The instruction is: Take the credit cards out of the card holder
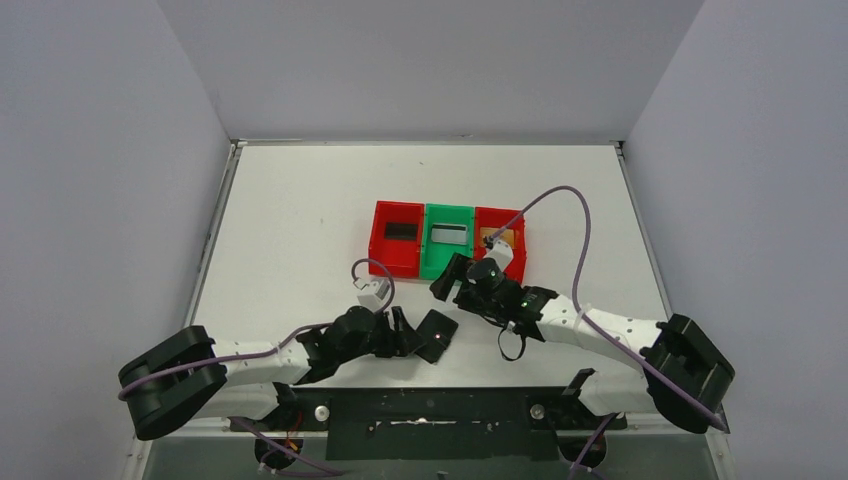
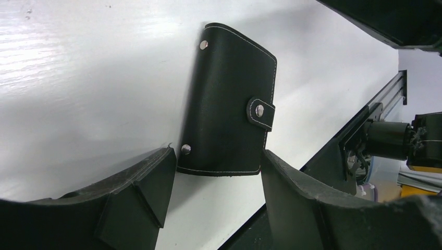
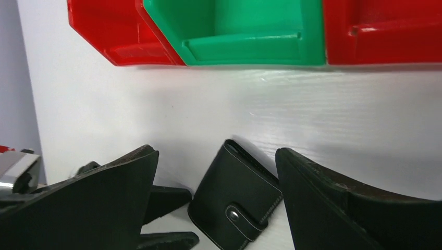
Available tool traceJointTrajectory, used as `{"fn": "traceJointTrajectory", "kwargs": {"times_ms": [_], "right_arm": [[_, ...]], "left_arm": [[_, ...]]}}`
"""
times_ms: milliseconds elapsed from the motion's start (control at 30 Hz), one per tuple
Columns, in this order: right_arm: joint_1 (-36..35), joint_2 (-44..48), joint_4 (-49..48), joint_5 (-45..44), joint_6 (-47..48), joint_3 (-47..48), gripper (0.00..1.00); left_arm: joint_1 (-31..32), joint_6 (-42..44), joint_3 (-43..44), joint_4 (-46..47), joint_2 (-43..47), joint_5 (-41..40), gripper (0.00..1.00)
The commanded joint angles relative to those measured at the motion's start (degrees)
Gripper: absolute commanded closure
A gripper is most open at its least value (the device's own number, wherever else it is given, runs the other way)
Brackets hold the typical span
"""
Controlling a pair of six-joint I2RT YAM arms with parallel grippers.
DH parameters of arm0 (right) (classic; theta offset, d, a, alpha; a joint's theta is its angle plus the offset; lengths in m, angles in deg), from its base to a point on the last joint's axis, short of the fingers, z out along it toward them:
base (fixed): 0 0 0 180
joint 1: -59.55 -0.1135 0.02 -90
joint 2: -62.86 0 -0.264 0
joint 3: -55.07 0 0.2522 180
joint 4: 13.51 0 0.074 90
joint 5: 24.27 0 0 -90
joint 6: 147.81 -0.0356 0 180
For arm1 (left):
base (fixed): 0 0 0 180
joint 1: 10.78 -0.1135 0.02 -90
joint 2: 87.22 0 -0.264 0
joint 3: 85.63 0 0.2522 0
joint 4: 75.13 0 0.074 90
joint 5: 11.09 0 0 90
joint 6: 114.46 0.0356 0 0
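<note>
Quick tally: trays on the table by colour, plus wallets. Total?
Red trays: 2
Green tray: 1
Black wallet: 1
Total: 4

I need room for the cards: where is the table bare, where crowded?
Bare: the table left of the left red tray, and the strip between the trays and the back wall. Crowded: the near side, around the card holder, left pincer and right pincer.
</note>
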Motion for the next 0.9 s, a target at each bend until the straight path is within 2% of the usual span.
{"fn": "traceJointTrajectory", "kwargs": {"times_ms": [0,100,200,367,500,700,867], "right_arm": [[-3.29,4.45,14.76,-10.12,0.48,1.75,0.13],[-8.1,5.74,17.65,-13.58,-5.04,0.37,0.13],[-12.9,5.93,17.56,-15.32,-11.59,-1.74,0.17],[-15.25,5.98,6.97,-13.31,-14.68,-7.06,0.27],[-13.91,3.86,2.98,-12.35,-12.22,-6.62,0.32],[-12.7,-0.74,4.46,-9.69,-6.68,-0.8,0.4],[-12.52,-4.0,5.08,-7.19,-0.86,3.07,0.43]], "left_arm": [[0.67,-1.34,0.23,-2.14,3.64,-4.04,0.41],[0.58,-0.07,1.57,-4.97,4.55,-5.7,0.42],[0.37,2.68,3.74,-7.35,4.16,-7.41,0.39],[-0.79,6.16,6.87,-7.17,1.21,-5.93,0.38],[-1.53,6.25,6.06,-1.72,-2.25,-1.57,0.39],[-0.83,3.48,4.34,0.66,-5.85,1.31,0.54],[1.16,0.01,2.04,1.58,-3.15,-0.47,0.6]]}}
